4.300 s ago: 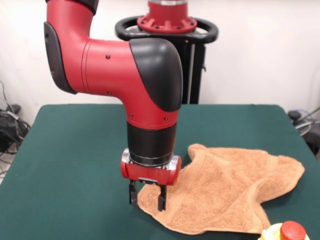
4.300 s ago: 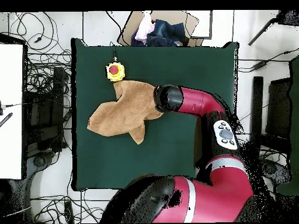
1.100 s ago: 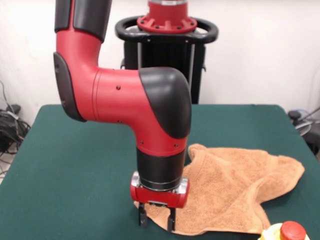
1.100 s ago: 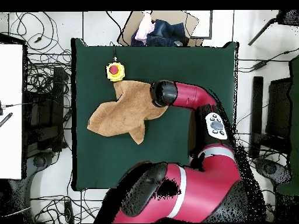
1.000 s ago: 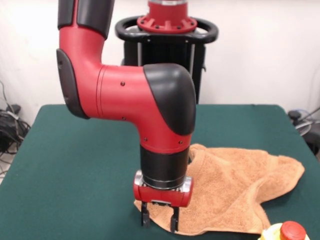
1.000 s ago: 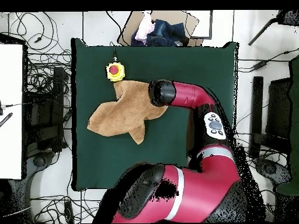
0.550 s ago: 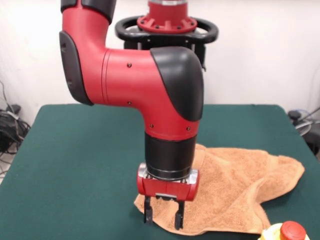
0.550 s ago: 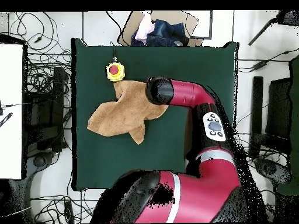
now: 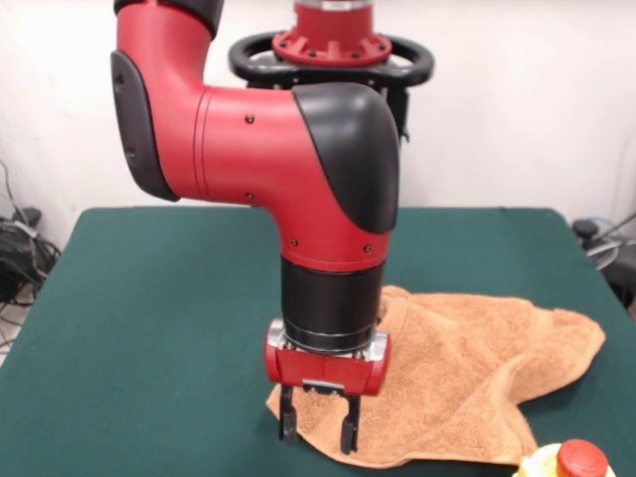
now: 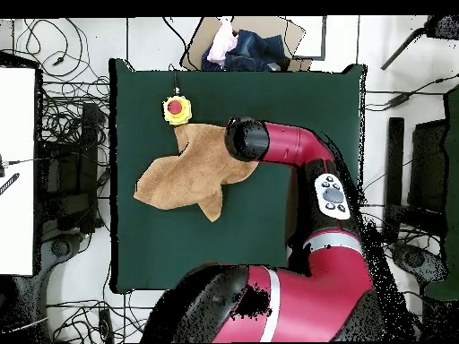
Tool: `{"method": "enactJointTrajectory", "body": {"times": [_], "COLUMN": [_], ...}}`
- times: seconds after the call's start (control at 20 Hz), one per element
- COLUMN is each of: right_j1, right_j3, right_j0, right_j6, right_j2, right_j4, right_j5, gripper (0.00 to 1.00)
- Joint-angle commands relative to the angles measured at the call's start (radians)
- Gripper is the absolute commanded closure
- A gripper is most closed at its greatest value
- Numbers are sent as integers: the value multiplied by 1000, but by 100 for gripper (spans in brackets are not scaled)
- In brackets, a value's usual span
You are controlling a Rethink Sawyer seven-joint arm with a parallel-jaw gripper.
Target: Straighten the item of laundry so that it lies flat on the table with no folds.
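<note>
Your towel (image 9: 467, 373) lies crumpled on the green bench (image 9: 149, 328), toward the side that is on the right in the front view and close to the near edge. It is not flat. A lobe sticks out at the far right, a corner curls up just behind the arm, and soft folds run through the middle. From above (image 10: 193, 170) it looks like a lumpy star, not a square. A yellow button with a red cap (image 9: 571, 462) sits just beside its near corner.

A second ago the gripper (image 9: 318, 429) was at almost this same spot. Since then it has risen a little over the towel's left corner, and the arm (image 9: 298, 169) has lifted with it. A few seconds back it stood farther left and farther from the camera, at the edge of the cloth. The towel itself has not changed shape at all.

The jaws are spread open and pointing down. One tip stands at the towel's left edge and the other over the cloth. They hold nothing.

So you are lining up on that corner, not pulling yet. I think you next need to go down, pinch the corner and drag it left to open the folds. Watch that you catch only one layer
</note>
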Motion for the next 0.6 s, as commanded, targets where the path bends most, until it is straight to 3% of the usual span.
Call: {"method": "enactJointTrajectory", "body": {"times": [0.05,0.6], "right_j1": [121,228], "right_j3": [-23,-180], "right_j0": [-33,-25], "right_j6": [-22,-72], "right_j2": [96,104], "right_j4": [-27,-50], "right_j5": [2,27], "gripper": [0,0]}}
